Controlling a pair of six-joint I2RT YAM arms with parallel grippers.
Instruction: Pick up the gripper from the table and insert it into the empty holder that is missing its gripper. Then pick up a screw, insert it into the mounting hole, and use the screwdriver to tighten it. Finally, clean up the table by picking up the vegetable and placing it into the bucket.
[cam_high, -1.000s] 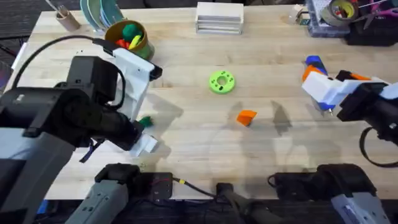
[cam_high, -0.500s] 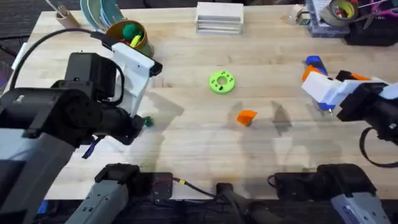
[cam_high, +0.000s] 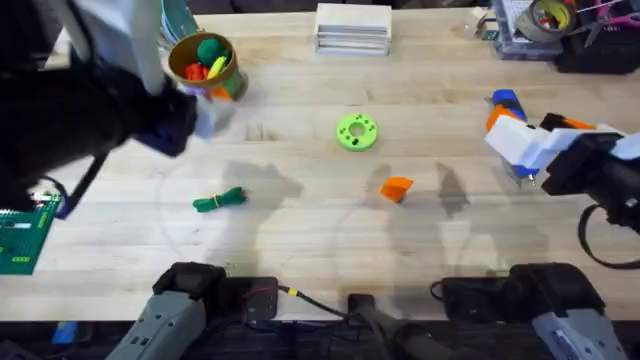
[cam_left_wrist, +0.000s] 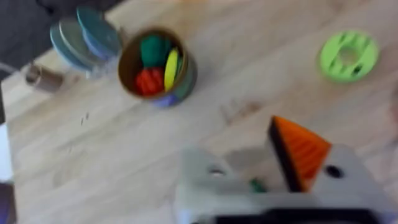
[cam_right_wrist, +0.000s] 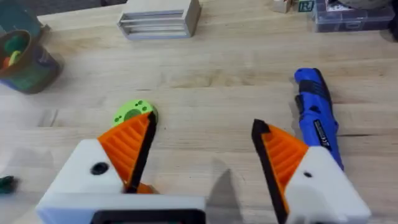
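Orange ribbed gripper lying on wooden table, centre-right, near lime-green disc. Dark-green vegetable flat on table, left of centre, apart from bucket. Blue screwdriver beside right gripper, fingers spread wide, empty. Left gripper raised: bare holder opposite one orange pad; holds nothing.

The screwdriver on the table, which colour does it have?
Bright blue; the screwdriver shows best in the right wrist view.
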